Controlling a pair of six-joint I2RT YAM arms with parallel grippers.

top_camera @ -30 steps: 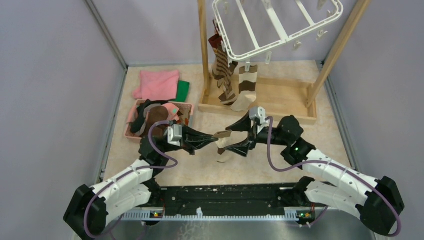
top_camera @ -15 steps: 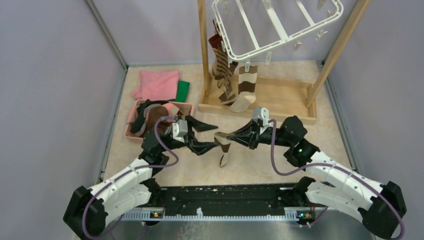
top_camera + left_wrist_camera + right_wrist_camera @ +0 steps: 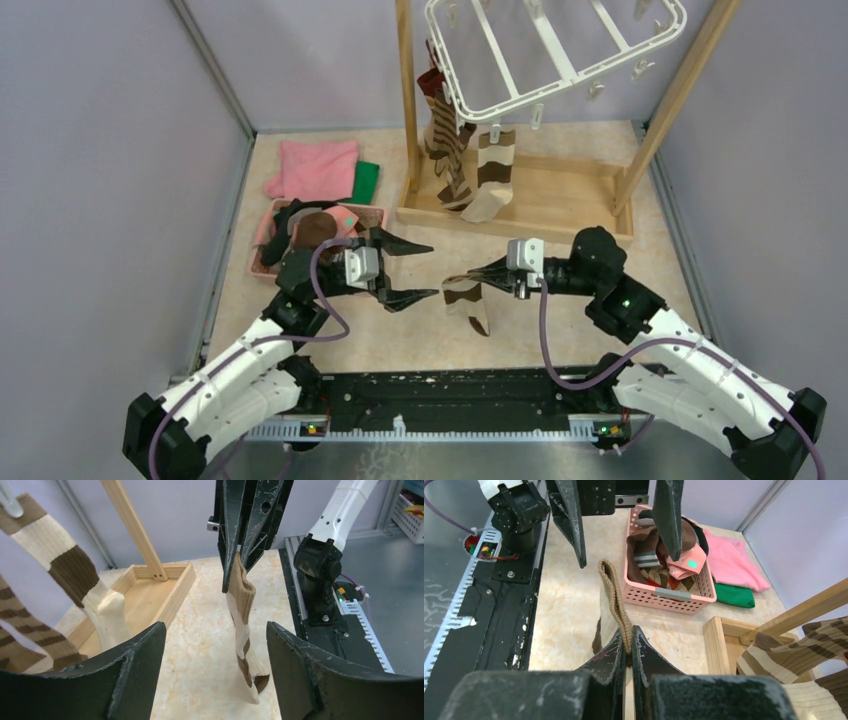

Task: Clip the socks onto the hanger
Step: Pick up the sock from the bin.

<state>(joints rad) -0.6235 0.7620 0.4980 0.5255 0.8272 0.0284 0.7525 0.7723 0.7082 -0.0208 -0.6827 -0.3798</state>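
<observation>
When carrying toward the wooden frame in the upper middle of the top view, beware of knocking a post or jolting the hanger, white, hung at the top edge of the picture; would set the clips rocking and harder to meet. Next, mind the clipped socks just below the hanger's lower left corner: open to being brushed or tugged loose by an arm coming in low. Then the held sock, brown and cream, at the centre of the picture above the surface: caught only by the rim of the cuff, foot dangling free, so likely to slip out under a quick lift, or to twist and reach a clip edge-on. Smallest of all, any single clip: must be pressed open, and easily missed with only one thin fold on offer. Right end effector, just right of centre: pressed together on that cuff rim, gripping nothing else. Left end effector, left of centre, near the pink basket: spread wide, holding nothing, touching nothing, with the held sock between its open jaws in the left wrist view.
</observation>
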